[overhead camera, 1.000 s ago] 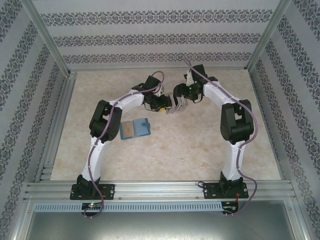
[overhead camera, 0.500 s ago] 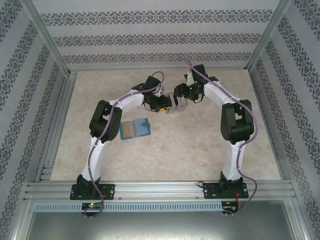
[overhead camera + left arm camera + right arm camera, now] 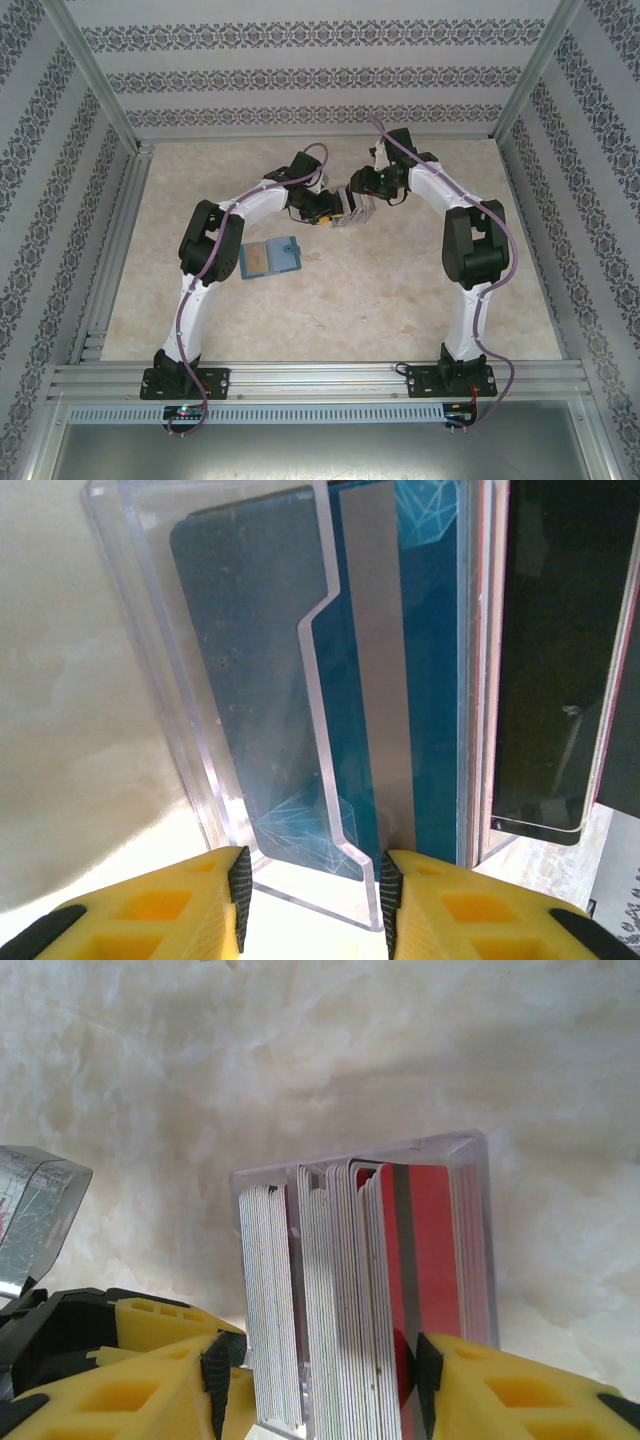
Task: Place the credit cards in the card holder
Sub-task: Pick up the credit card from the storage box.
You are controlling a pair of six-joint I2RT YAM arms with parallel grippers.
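credit cards packed on edge in clear case, mid-table; card holder flat, well apart; left gripper clamps the case; right gripper straddles the stack, can't tell if gripping; cards light, stiff, slick; pinch few by faces near top edge.

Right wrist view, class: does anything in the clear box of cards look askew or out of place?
Yes. The cards stand unevenly in the clear box: split into bunches with a gap, and a red card leans so its face shows.
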